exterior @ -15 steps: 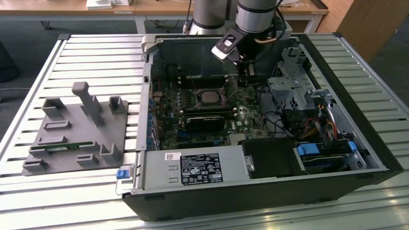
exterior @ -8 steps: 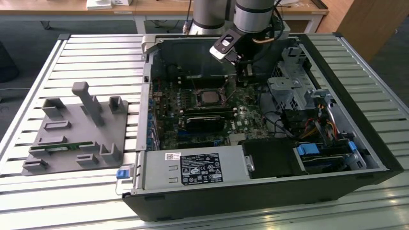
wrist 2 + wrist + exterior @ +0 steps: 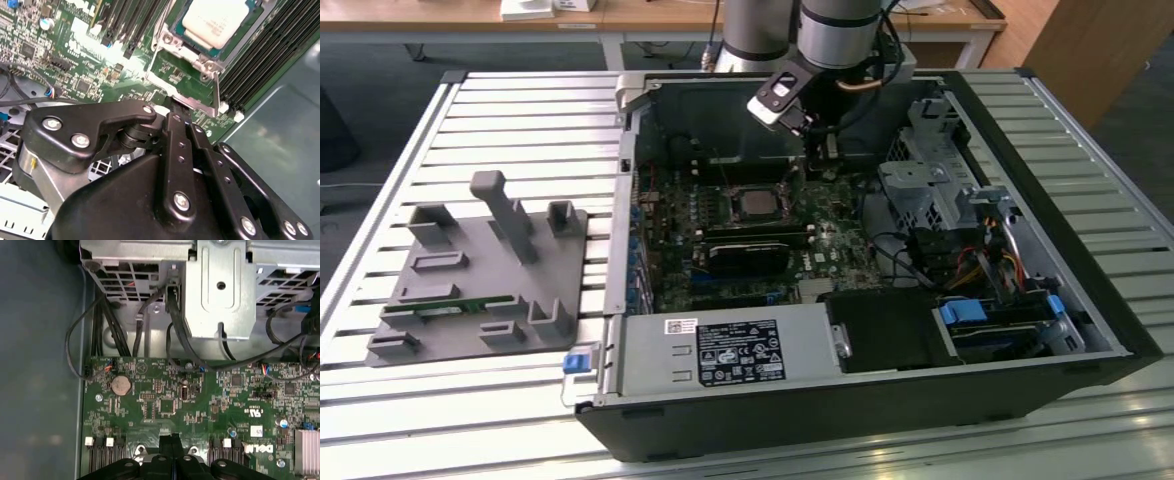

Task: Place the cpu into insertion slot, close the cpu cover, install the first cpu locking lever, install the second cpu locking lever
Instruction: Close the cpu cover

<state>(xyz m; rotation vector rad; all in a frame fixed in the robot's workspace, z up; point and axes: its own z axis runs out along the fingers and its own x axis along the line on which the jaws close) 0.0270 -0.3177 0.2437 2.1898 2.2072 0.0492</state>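
Observation:
The cpu [image 3: 215,20], a small square chip with a silvery top, lies in the insertion slot [image 3: 176,31] on the green board; in the exterior view the cpu [image 3: 754,203] sits mid-case. The cpu cover [image 3: 218,95], a thin metal frame with a cut-out centre, stands swung open off the socket on the side toward my fingers. My gripper [image 3: 176,116] is shut with nothing between its fingers, its tips right at the cover's free edge; I cannot tell whether they touch. The gripper [image 3: 822,165] hangs just to the right of the socket, and its shut tips [image 3: 172,441] hover over the board.
The open computer case [image 3: 1121,340] lies on a slatted table. A drive cage [image 3: 927,190] with cables stands at the exterior view's right, a power supply [image 3: 727,350] in front, a black module [image 3: 747,250] before the socket. Memory slots [image 3: 270,55] flank the socket. A grey fixture [image 3: 480,270] sits left.

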